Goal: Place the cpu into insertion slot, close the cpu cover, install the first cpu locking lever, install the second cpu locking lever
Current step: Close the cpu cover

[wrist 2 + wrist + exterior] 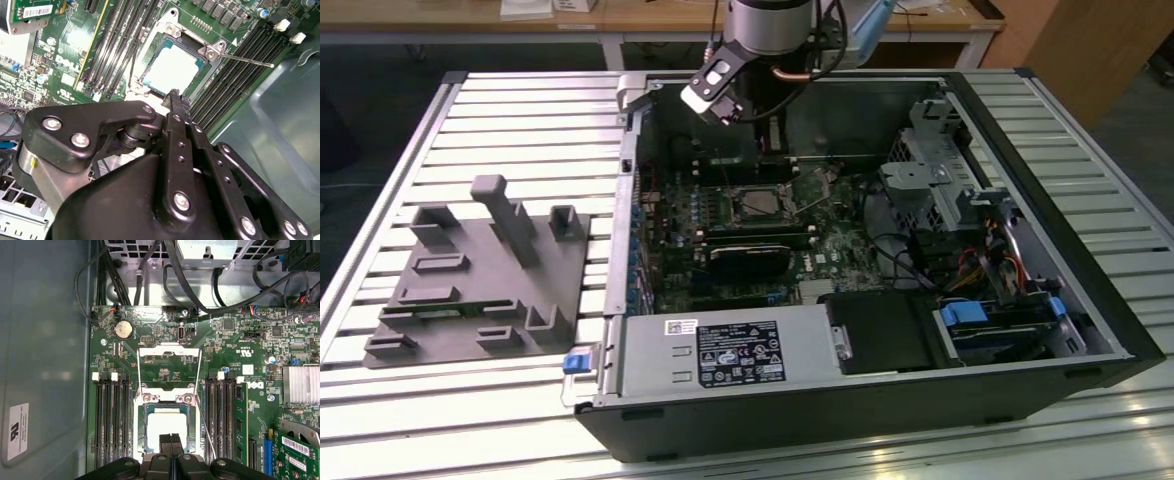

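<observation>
The cpu (167,427) lies flat in the insertion slot (141,432), its silver-grey top bright; it also appears in the second wrist view (172,71). The cpu cover (168,351) is swung open, a silvery frame standing back from the socket beside its hinge. A thin wire locking lever (246,59) sticks out sideways, unlatched; it appears as a slanted wire (206,427) in the first wrist view. My gripper (171,439) hovers just over the chip's near edge, black fingers pressed together and holding nothing. In the exterior view the gripper (774,150) hangs above the socket (754,205).
Long black memory slots (111,425) flank the socket on both sides. A card (750,262) and a power supply (720,355) sit nearer the case front. Cables (200,285) and a drive cage (927,170) crowd the case's right side. A grey fixture (480,270) lies at the exterior view's left.
</observation>
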